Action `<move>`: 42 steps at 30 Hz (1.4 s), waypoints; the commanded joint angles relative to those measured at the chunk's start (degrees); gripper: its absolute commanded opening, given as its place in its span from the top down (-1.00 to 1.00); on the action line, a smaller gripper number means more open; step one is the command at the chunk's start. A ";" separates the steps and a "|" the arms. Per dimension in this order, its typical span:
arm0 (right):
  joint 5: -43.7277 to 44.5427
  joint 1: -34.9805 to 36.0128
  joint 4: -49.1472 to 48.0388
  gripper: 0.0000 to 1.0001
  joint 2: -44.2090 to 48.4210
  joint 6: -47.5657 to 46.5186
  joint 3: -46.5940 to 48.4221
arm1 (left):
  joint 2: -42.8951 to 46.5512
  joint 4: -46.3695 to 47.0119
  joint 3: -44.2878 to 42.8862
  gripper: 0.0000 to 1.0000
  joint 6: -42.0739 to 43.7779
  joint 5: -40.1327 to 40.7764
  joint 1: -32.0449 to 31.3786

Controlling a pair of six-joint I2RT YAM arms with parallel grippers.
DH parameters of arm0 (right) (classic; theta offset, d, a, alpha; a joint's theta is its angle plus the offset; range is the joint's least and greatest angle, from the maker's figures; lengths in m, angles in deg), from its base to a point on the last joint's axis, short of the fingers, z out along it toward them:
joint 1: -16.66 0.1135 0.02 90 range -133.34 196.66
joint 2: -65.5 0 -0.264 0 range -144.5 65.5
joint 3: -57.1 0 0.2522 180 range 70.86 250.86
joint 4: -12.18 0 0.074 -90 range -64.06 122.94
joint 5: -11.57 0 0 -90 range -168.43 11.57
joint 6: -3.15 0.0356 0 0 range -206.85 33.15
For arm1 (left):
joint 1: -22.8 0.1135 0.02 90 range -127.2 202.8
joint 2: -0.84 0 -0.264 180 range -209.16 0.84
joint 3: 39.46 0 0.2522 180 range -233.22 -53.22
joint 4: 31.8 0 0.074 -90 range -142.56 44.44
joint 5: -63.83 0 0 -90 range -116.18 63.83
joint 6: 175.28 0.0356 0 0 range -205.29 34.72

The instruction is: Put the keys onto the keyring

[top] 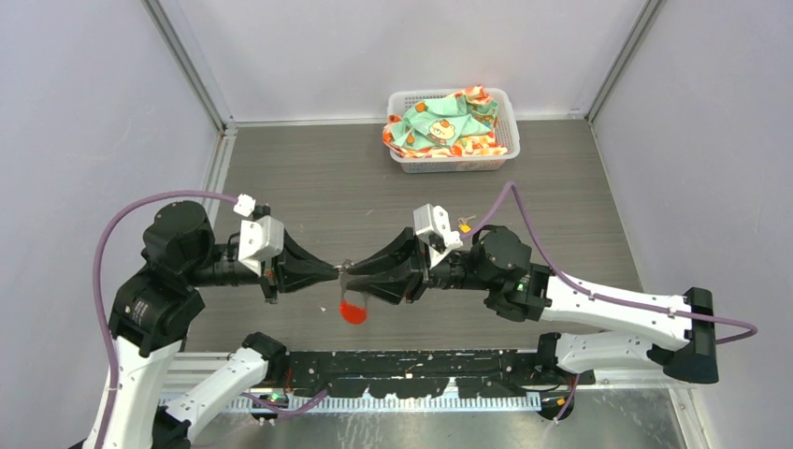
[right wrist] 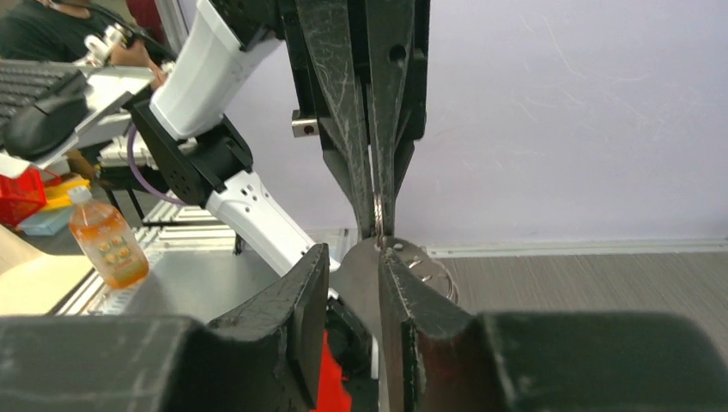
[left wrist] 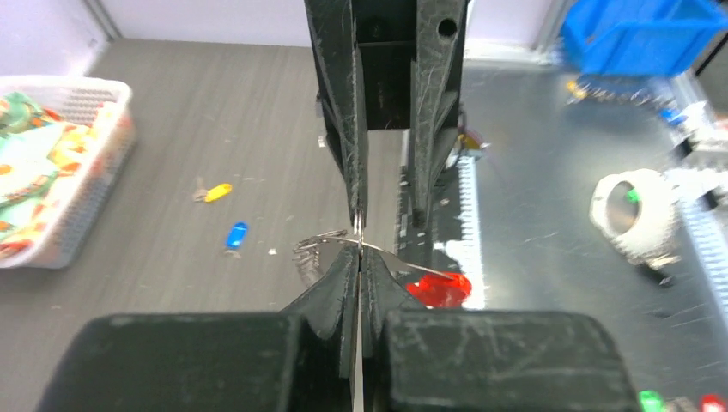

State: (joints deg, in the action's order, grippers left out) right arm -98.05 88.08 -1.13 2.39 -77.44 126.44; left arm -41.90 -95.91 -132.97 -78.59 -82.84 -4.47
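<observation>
Keyring (left wrist: 319,247) hangs in mid-air well clear of white basket (top: 451,166), ring pinched by closed left gripper (left wrist: 357,262), right gripper (right wrist: 354,257) parted alongside; yellow-tag key (left wrist: 215,191) and blue-tag key (left wrist: 236,233) lie between basket and keyring on grey wood-grain table (top: 309,178), pale walls (top: 374,47) around.

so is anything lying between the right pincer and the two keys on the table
nothing visible: the yellow-tagged metal key and blue-tagged metal key lie on bare grey table, apart from the open right pincer
</observation>
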 commanded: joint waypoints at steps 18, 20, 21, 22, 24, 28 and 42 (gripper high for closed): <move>3.80 0.43 44.34 0.17 -5.10 -31.94 24.80 | 1.67 -11.70 1.65 0.99 60.00 4.48 -0.16; 4.67 0.93 44.92 0.17 -6.18 -33.48 25.81 | 1.53 -11.70 1.90 0.99 60.48 4.92 -0.14; 4.94 1.30 45.38 0.18 -6.68 -34.44 26.41 | 1.45 -11.70 1.99 0.99 60.48 5.16 -0.15; 5.20 1.45 45.82 0.18 -7.11 -34.81 27.06 | 1.43 -12.18 2.12 0.99 61.22 5.44 -0.16; 6.01 2.05 47.55 0.19 -8.49 -36.22 28.61 | 1.39 -13.67 2.29 0.99 63.35 6.05 -0.13; 8.48 3.75 50.63 0.24 -10.95 -39.42 31.41 | 1.11 -14.48 2.61 0.99 64.53 7.44 -0.16; 16.78 7.64 49.79 0.40 -15.14 -46.12 33.64 | 0.24 -16.36 1.65 0.99 65.12 7.56 -0.16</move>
State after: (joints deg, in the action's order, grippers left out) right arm -84.50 95.27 50.06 -12.30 -121.17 157.56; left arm -41.53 -112.30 -129.84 -14.26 -74.53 -4.47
